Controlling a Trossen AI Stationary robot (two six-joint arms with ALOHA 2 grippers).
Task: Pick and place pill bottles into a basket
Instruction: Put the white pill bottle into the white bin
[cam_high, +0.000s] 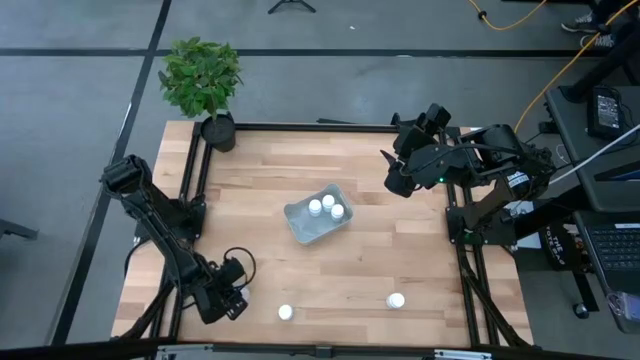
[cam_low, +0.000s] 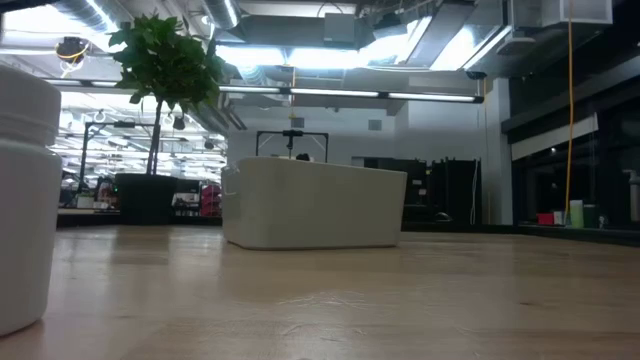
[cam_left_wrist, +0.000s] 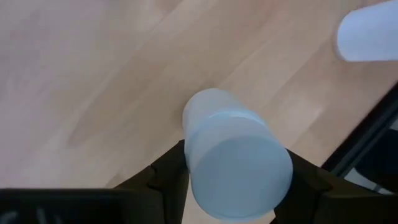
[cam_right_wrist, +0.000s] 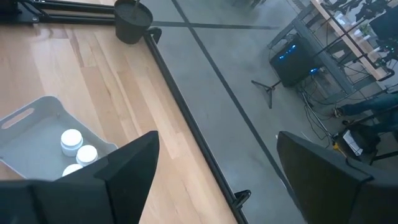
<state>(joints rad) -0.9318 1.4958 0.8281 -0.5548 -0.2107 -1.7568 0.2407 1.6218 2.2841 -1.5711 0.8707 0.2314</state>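
Observation:
The pale basket (cam_high: 318, 215) sits mid-table and holds three white pill bottles (cam_high: 327, 207); it also shows in the low view (cam_low: 315, 205) and the right wrist view (cam_right_wrist: 37, 134). Two bottles stand on the table near the front edge (cam_high: 286, 313) (cam_high: 396, 300). My left gripper (cam_high: 232, 300) is at the front left, shut on another bottle (cam_left_wrist: 236, 162). My right gripper (cam_high: 395, 170) hangs open and empty above the table's right side, right of the basket; its fingers show spread wide in the right wrist view (cam_right_wrist: 217, 180). My left gripper pinches the pill bottle between its two fingers (cam_left_wrist: 171, 174), one on each side of the bottle's round wall near its capped end (cam_left_wrist: 193, 155). The cap faces the wrist camera. Whether the bottle's bottom rests on the table or is lifted cannot be told.
A black pot with a green plant (cam_high: 218, 130) stands at the far left corner. A loose bottle (cam_left_wrist: 367, 34) stands close to my left gripper; it looms large at the left of the low view (cam_low: 25, 200). Bare wood lies between basket and front edge.

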